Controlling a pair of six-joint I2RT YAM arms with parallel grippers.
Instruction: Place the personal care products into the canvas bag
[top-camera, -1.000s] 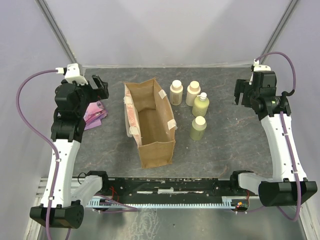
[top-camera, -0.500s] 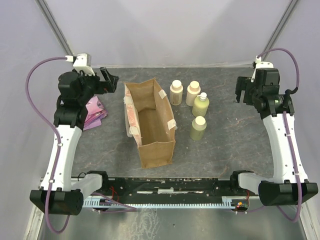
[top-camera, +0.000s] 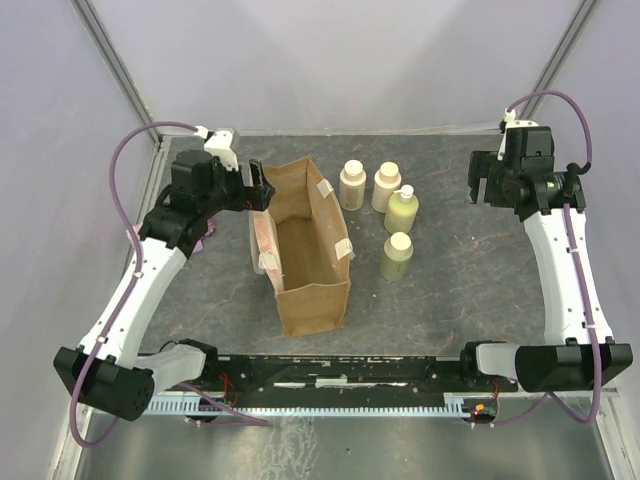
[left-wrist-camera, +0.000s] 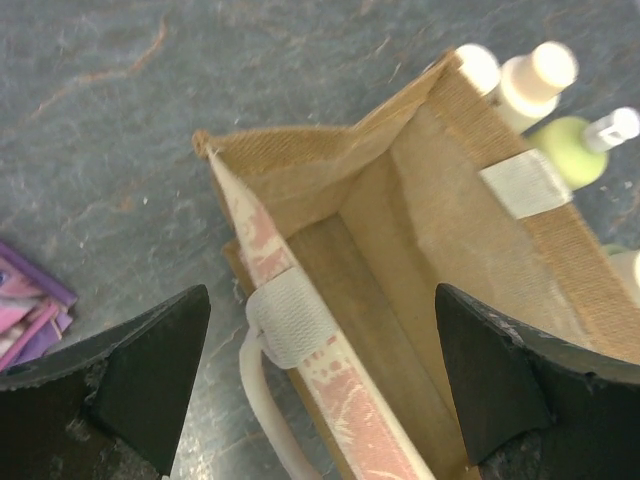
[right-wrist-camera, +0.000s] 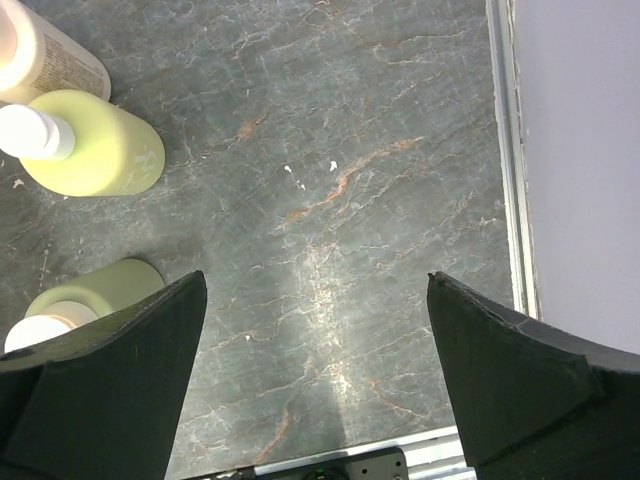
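Note:
The canvas bag (top-camera: 312, 305) stands open and upright at the table's middle, its pinkish-white handle (left-wrist-camera: 262, 385) on the left side. Two cream bottles (top-camera: 351, 185) (top-camera: 386, 186), a yellow-green pump bottle (top-camera: 402, 209) and a yellow-green capped bottle (top-camera: 396, 256) stand to its right. My left gripper (top-camera: 262, 190) is open above the bag's far left rim (left-wrist-camera: 290, 320), with nothing between its jaws (left-wrist-camera: 320, 292). My right gripper (top-camera: 482, 187) is open and empty over bare table (right-wrist-camera: 315, 290), right of the pump bottle (right-wrist-camera: 90, 150) and the capped bottle (right-wrist-camera: 85, 295).
A flat pink packet (left-wrist-camera: 30, 310) lies on the table left of the bag, mostly hidden under my left arm in the top view. The table's right edge rail (right-wrist-camera: 505, 150) and the wall are close to my right gripper.
My left arm has swung right, from above the pink packet to the bag's far left rim. My right gripper has shifted only slightly. The bottles and bag have not moved.

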